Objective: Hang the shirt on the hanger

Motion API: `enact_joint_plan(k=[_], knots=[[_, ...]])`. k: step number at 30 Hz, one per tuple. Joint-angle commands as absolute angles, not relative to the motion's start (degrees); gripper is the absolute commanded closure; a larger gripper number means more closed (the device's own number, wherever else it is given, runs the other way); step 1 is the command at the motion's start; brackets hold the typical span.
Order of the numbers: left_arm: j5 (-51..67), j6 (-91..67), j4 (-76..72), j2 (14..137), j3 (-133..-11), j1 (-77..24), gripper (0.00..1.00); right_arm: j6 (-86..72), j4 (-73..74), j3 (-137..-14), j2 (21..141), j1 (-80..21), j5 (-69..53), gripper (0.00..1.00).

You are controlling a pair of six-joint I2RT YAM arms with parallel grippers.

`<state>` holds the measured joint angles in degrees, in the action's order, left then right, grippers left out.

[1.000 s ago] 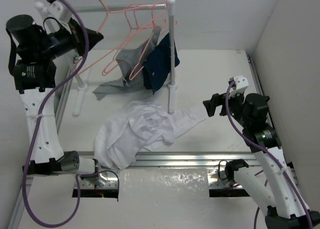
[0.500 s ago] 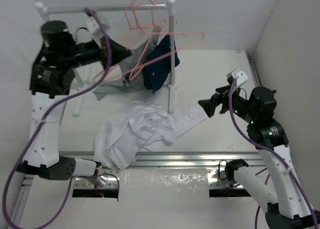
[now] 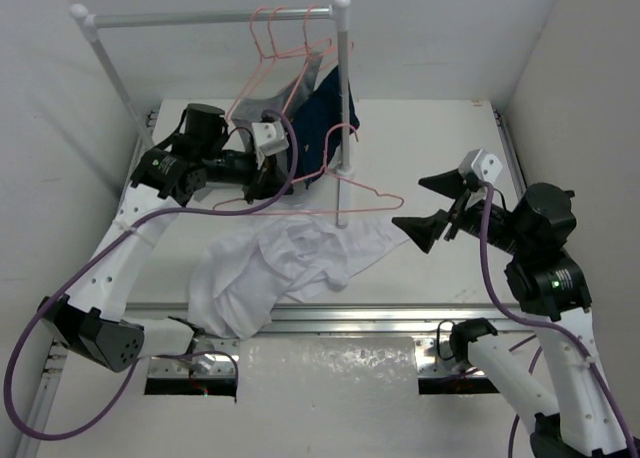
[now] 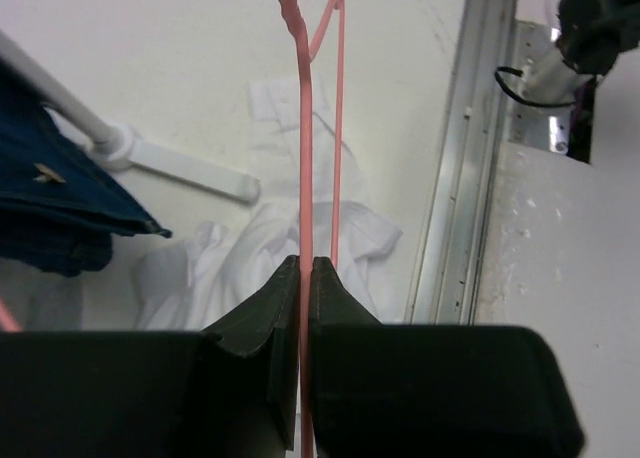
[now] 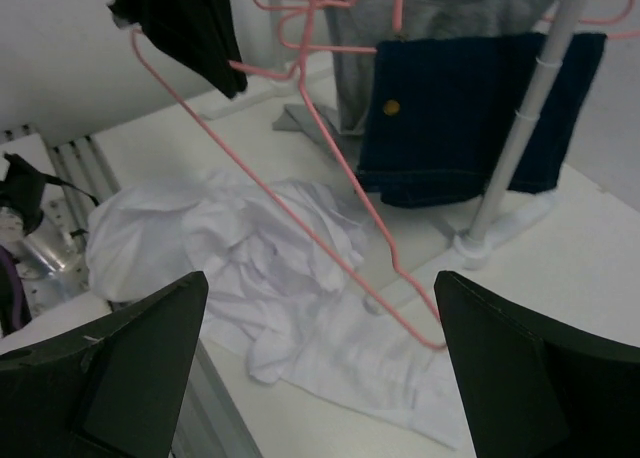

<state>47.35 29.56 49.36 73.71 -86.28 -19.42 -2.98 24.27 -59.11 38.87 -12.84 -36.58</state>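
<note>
1. Two grippers: the left gripper point(image 4: 303, 278) is clamped on the wire of the salmon-pink hanger point(image 3: 372, 192), holding it off the surface point(image 3: 430, 128). The right gripper point(image 3: 428, 206) is spread wide and empty.
2. White shirt point(image 3: 280, 268) lies crumpled on the surface, below the hanger and nearward of it.
3. Hanger's long axis runs left-right over the shirt's far edge. The right gripper is just beside the hanger's right end, so it likely grasps the hanger next.

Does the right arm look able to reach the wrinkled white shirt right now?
Probably yes. The open right gripper sits high up by the right end of the wrinkled white shirt, nothing between them. The salmon-pink wire hanger, pinched by the left gripper, hovers over the shirt and might crowd a high approach.
</note>
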Motion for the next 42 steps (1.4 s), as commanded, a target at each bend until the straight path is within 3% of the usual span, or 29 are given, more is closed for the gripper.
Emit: enact_joint_plan(k=[1,9,11,13,17,23,27,28,29,32,33,34,35,36,38,39,42], knots=[[55.8,34.6,48.3,71.1,-84.2,-19.8,1.00,-3.4,17.2,-58.4,41.3,-12.7,-45.8,0.05],[59.7,33.4,45.4,66.3,-79.8,-20.8,1.00,-8.2,-2.0,-53.5,52.4,-12.8,-56.5,0.06],[60.2,32.6,44.8,66.3,-78.8,-21.1,1.00,-11.1,-5.1,-54.3,57.2,-13.3,-58.4,0.14],[59.6,31.6,43.0,66.5,-78.1,-21.5,1.00,-8.7,-4.1,-55.2,58.9,-17.0,-57.5,0.19],[57.9,31.1,41.5,67.2,-76.8,-24.2,1.00,-2.5,-3.8,-55.1,60.6,-27.1,-49.1,0.17],[54.9,29.0,38.6,66.9,-76.5,-26.4,1.00,-4.5,-6.1,-55.0,64.8,-28.2,-50.7,0.28],[55.3,28.9,37.8,66.9,-75.2,-26.4,1.00,-10.2,-16.9,-47.7,62.9,-29.2,-50.0,0.63],[55.8,29.0,37.5,66.8,-74.8,-26.5,1.00,-11.1,-19.1,-46.7,61.8,-29.2,-50.0,0.85],[56.4,29.1,37.3,66.6,-74.5,-26.5,1.00,-11.8,-21.8,-45.8,61.3,-29.2,-50.4,0.94],[56.5,29.3,36.3,66.1,-74.0,-26.5,1.00,-11.5,-21.1,-44.2,59.2,-29.2,-51.1,1.00],[56.0,29.3,36.0,66.1,-73.8,-26.5,0.97,-10.4,-20.5,-43.5,58.5,-29.2,-51.0,1.00],[55.7,29.3,35.8,66.2,-73.5,-26.5,0.86,-9.7,-19.3,-43.0,57.1,-29.2,-51.0,1.00],[55.3,29.4,35.9,66.4,-73.1,-26.5,0.69,-8.9,-18.3,-42.4,56.3,-29.2,-51.0,1.00],[54.4,29.5,35.8,66.5,-72.6,-26.4,0.38,-7.2,-17.1,-41.1,55.4,-29.2,-50.8,1.00],[52.9,30.0,35.8,66.7,-71.2,-26.4,0.13,-4.7,-12.1,-39.0,52.6,-29.2,-49.8,1.00],[52.6,30.1,36.6,66.7,-70.9,-26.4,0.08,-3.9,-10.6,-38.2,51.5,-29.2,-49.1,1.00],[48.3,30.2,36.8,65.9,-71.3,-26.3,0.04,-1.9,-5.5,-34.6,47.0,-29.2,-44.3,1.00]])
